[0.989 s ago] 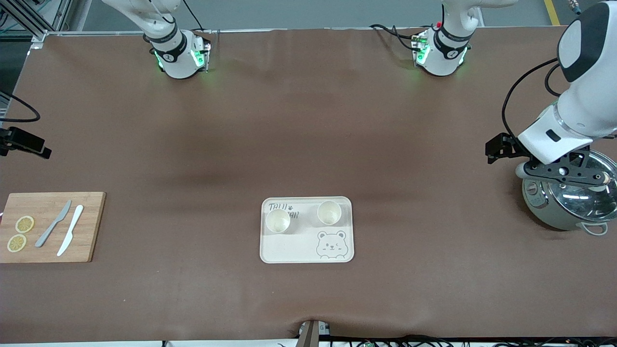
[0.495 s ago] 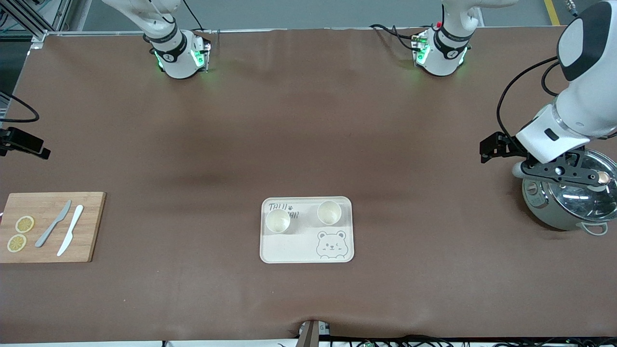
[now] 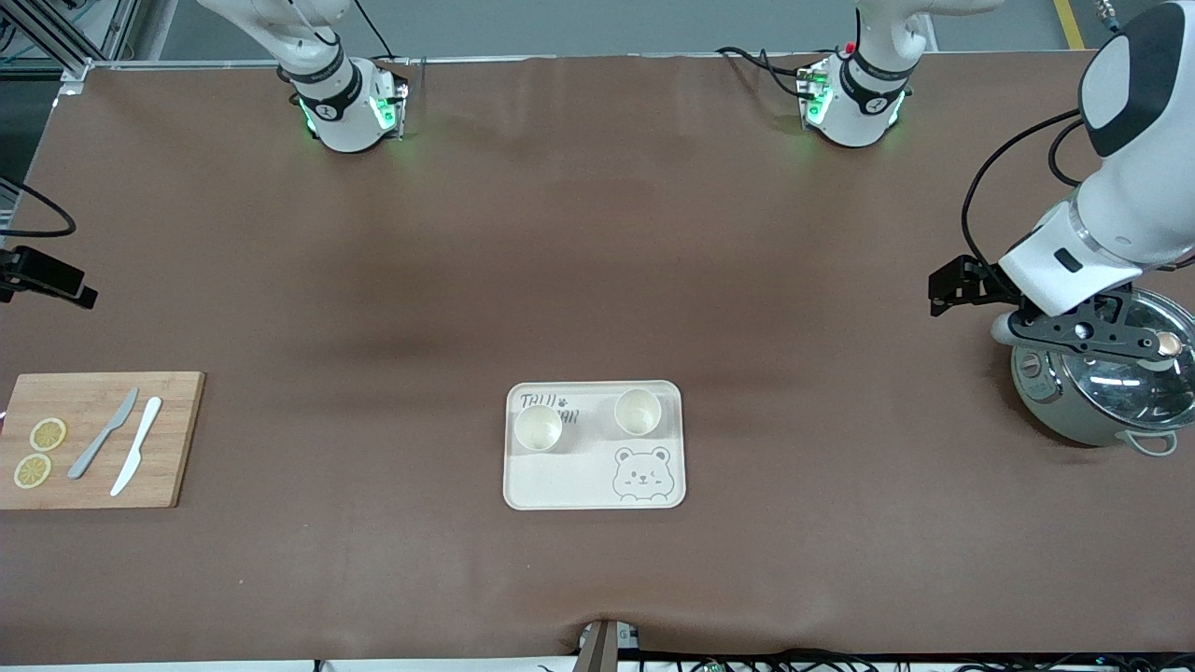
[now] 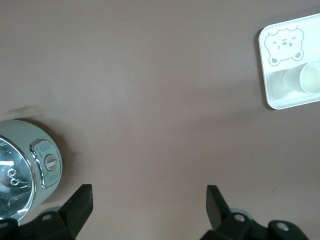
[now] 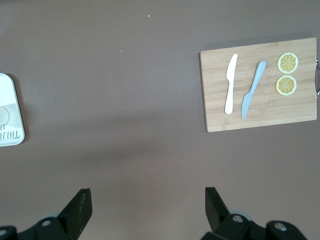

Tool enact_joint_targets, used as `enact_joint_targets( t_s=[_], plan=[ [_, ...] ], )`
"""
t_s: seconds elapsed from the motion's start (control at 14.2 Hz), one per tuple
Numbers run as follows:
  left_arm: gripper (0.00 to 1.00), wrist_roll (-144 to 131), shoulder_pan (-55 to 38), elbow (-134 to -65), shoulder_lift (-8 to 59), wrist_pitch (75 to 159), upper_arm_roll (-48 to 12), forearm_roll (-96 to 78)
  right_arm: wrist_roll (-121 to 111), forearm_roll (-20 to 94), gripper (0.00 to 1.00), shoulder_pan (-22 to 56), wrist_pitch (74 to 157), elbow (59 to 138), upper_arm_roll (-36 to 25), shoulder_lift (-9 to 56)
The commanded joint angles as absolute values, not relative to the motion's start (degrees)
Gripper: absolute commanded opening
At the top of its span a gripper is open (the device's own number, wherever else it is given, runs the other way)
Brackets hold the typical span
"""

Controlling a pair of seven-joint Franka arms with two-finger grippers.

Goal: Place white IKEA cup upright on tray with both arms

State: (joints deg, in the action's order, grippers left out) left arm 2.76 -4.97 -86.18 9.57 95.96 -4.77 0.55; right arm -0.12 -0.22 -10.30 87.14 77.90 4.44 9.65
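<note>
white cups, two of them, stand upright on the tray (image 3: pixel 560 485): one cup (image 3: pixel 539 428) toward the right arm's end, the other cup (image 3: pixel 638 413) toward the left arm's end and slightly farther from the front camera. both sit on the tray's half farther from the camera, well apart from each other; the first covers part of the lettering. grey bear drawing (image 3: pixel 641 472) on the nearer part of the tray, uncovered.

left gripper (image 4: pixel 149 200) hangs over the brown table (image 3: pixel 597 280) beside a steel pot (image 3: pixel 1106 392) at the left arm's end; fingers (image 4: pixel 80 202) spread wide, nothing between them. pot has a glass lid, and a knob panel shows in the left wrist view.

right gripper (image 5: pixel 145 202) over bare table, between the tray and the wooden cutting board (image 3: pixel 98 439); fingers (image 5: pixel 77 205) spread wide, empty. only a black part of it shows at the front view's edge.

cutting board lies at the right arm's end, carrying a grey knife (image 3: pixel 103 433), a white knife (image 3: pixel 136 445) and two lemon slices (image 3: pixel 39 453). knives lie side by side, not touching; slices sit nearer the table end than the knives.
</note>
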Motion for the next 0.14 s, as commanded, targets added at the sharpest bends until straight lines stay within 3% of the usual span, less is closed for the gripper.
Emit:
enact_joint_targets(
  t_s=[0.0, 0.07],
  plan=[
    [1.00, 4.2, -4.9, -86.4, 9.3, 96.4, -4.9, 0.6, 0.9, -0.5, 1.00, -11.1, 87.2, 78.0, 5.3, 9.1],
    [1.00, 4.2, -4.9, -86.4, 9.3, 96.4, -4.9, 0.6, 0.9, -0.5, 1.00, -11.2, 87.2, 78.0, 5.3, 9.1]
  ],
)
